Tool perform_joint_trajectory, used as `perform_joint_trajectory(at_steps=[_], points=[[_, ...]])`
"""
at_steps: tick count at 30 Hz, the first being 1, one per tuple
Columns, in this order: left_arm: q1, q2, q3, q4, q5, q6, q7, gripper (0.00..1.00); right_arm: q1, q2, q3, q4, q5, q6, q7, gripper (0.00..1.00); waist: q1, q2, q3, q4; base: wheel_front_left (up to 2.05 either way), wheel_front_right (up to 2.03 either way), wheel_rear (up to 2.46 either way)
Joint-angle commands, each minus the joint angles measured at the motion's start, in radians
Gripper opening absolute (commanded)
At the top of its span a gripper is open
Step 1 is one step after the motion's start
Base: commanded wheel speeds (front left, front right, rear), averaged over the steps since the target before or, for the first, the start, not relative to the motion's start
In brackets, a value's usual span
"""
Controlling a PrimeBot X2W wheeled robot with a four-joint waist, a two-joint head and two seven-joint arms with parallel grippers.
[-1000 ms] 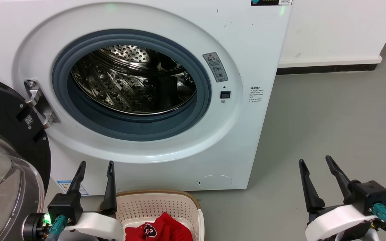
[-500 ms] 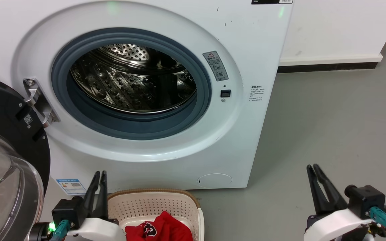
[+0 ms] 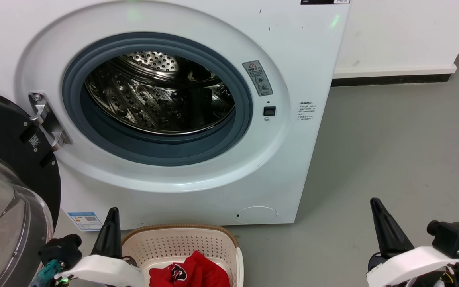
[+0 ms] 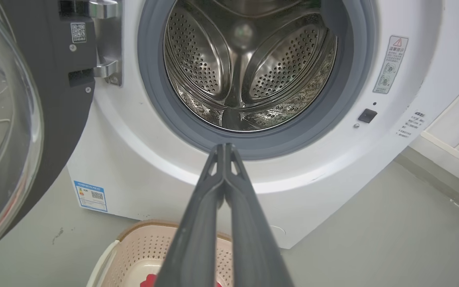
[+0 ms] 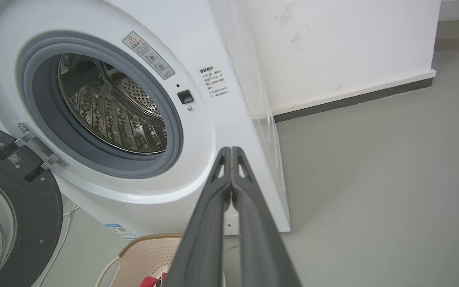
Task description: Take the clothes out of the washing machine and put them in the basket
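Door [image 3: 6, 131] open at left; left gripper [image 3: 112, 213], fingers pressed together and empty, beside the basket [image 3: 181, 229] holding the red clothes [image 3: 191, 271]. Washing machine drum [image 3: 157, 95] appears bare: a check of its hidden near floor seems prudent. Right gripper [image 3: 375, 203] likewise closed and empty.

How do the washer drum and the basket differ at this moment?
The drum is shiny steel with no clothes visible inside; the basket is cream plastic and holds the red clothes. The drum sits in the washing machine; the basket stands on the floor before it. Both are perforated.
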Motion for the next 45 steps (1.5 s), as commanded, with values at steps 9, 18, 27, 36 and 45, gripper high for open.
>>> perform_joint_trajectory(at_steps=[9,18,27,36,45], points=[[-0.043,-0.003,0.015,0.001,-0.182,-0.013,0.033,0.00,-0.052,-0.015,-0.009,0.017,0.195,0.000,0.010,0.00,0.0000,0.0000,0.001,0.005,0.00,0.00,0.00],[-0.055,-0.007,0.026,0.014,-0.321,-0.022,0.060,0.00,-0.068,-0.020,-0.016,0.040,0.341,0.000,0.020,0.00,0.0000,0.0000,0.002,0.009,0.00,0.00,0.00],[-0.066,-0.010,0.035,0.026,-0.447,-0.030,0.085,0.00,-0.081,-0.023,-0.025,0.061,0.472,0.000,0.030,0.00,0.0000,0.0000,0.004,0.014,0.00,0.00,0.00],[-0.078,-0.013,0.044,0.037,-0.562,-0.038,0.108,0.00,-0.093,-0.025,-0.034,0.081,0.591,0.000,0.041,0.00,0.0000,0.0000,0.005,0.018,0.00,0.00,0.00],[-0.086,-0.015,0.051,0.046,-0.655,-0.044,0.128,0.00,-0.104,-0.026,-0.042,0.097,0.687,0.000,0.051,0.00,0.0000,0.0000,0.006,0.022,0.00,0.00,0.00]])
